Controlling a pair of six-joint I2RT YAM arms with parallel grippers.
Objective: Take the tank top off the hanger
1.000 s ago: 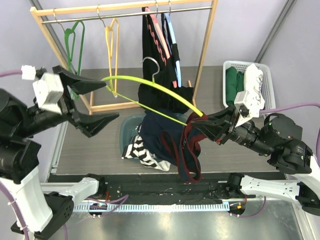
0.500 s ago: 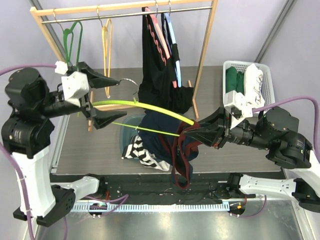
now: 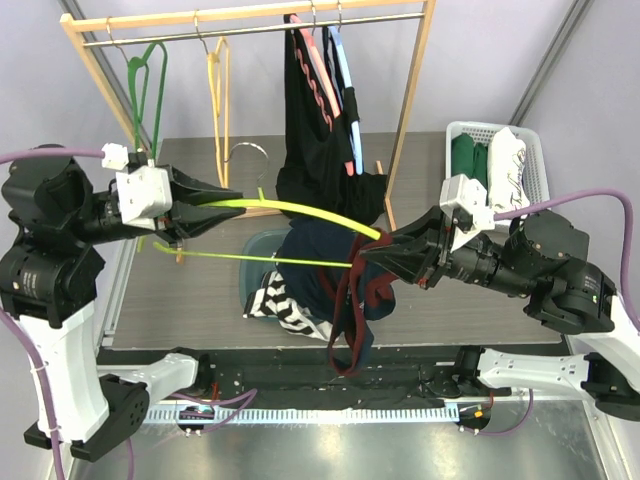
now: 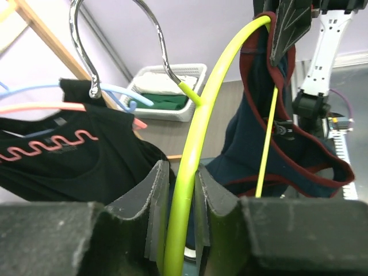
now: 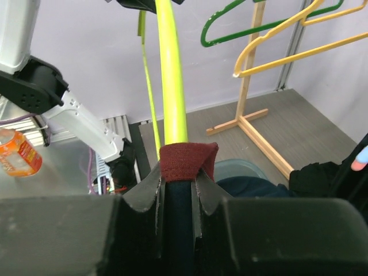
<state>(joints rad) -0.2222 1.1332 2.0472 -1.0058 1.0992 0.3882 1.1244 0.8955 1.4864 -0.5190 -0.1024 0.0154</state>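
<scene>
A: L side, item 1?
B: Left gripper (image 3: 236, 203). Jaws narrow, clamped on one arm of the hanger (image 3: 310, 211), lime plastic w/ chrome hook (image 3: 245, 150).
A: Behind it?
B: Wooden rack (image 3: 413, 110). Green hanger (image 3: 150, 70) and yellow hanger (image 3: 218, 80) on the rail, both bare. Further R, black top (image 3: 310, 130) hung on pink and blue hangers.
A: Centre?
B: Tank top (image 4: 253, 132), navy w/ maroon trim. It is on the lime hanger's R end and droops toward the table's near edge. Hanger is held level above the table, off the rail.
A: Under it?
B: Teal bin (image 3: 255, 255) and a striped cloth (image 3: 280, 305).
A: R side?
B: Right gripper (image 3: 368, 252). Jaws pinched on the tank top's maroon strap at the hanger tip.
A: Far R?
B: White basket (image 3: 462, 130) w/ green and white clothes.
</scene>
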